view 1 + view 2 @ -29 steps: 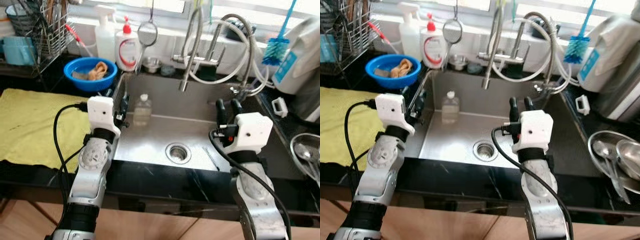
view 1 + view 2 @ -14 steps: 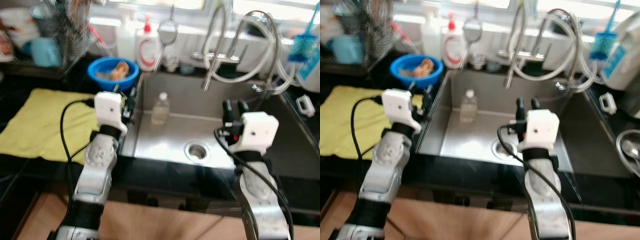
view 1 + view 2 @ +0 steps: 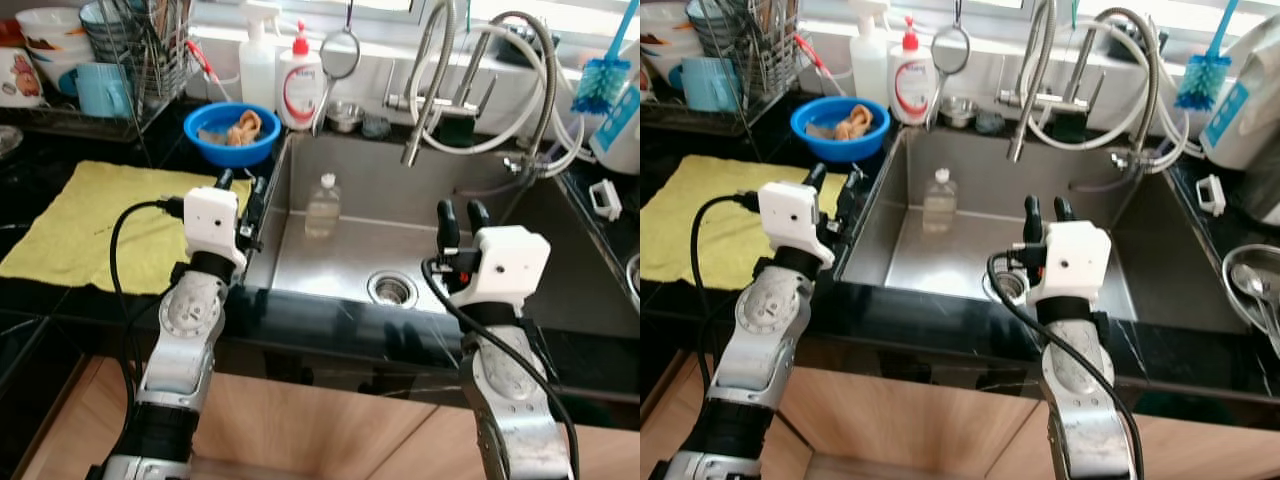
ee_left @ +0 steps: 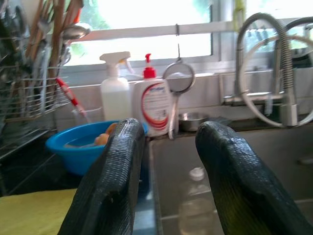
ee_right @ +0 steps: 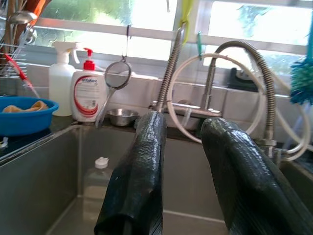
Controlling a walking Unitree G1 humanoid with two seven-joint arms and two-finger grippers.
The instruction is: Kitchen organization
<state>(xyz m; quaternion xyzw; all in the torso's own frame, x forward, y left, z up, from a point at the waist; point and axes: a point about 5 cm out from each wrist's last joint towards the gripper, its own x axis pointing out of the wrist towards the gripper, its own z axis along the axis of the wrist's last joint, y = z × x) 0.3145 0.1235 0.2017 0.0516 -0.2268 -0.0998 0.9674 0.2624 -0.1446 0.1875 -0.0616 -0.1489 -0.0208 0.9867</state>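
Left gripper (image 3: 241, 188) w/ fingers apart, holding nothing, hovers over the sink's (image 3: 330, 258) left rim, next to the yellow cloth (image 3: 85, 220). Right gripper (image 3: 458, 218), also spread & empty, hangs above the basin right of the drain (image 3: 392, 290). Clear bottle (image 3: 322, 205) stands upright in the basin near the back wall; blue bowl (image 3: 236, 133) on the counter behind the cloth.

Left wrist: both fingers (image 4: 110, 181) parted, bowl & bottle beyond.

Right wrist: fingers (image 5: 142, 171) parted, faucet (image 5: 168, 68) ahead.

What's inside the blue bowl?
The blue bowl holds something tan and crumpled, maybe a cloth or sponge. What lies beneath it is covered.
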